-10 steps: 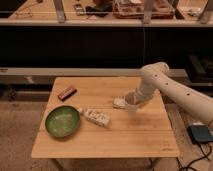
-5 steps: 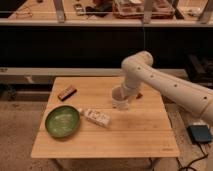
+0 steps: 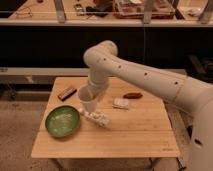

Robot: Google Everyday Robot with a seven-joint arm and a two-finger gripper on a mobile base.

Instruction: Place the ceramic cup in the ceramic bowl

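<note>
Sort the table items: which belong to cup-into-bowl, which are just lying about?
In the job: ceramic cup, gripped in the hand; ceramic bowl, just left of it.
Lying about: patterned packet, brown bar, small white item, reddish-brown item.

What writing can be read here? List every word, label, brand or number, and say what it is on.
No text can be read anywhere.
On the patterned packet beside the green bowl: markings too blurred to read.
On the dark bar behind the bowl: wrapper too blurred to read.
On the white cup, gripped by the claw just right of the bowl: plain, no lettering visible.
</note>
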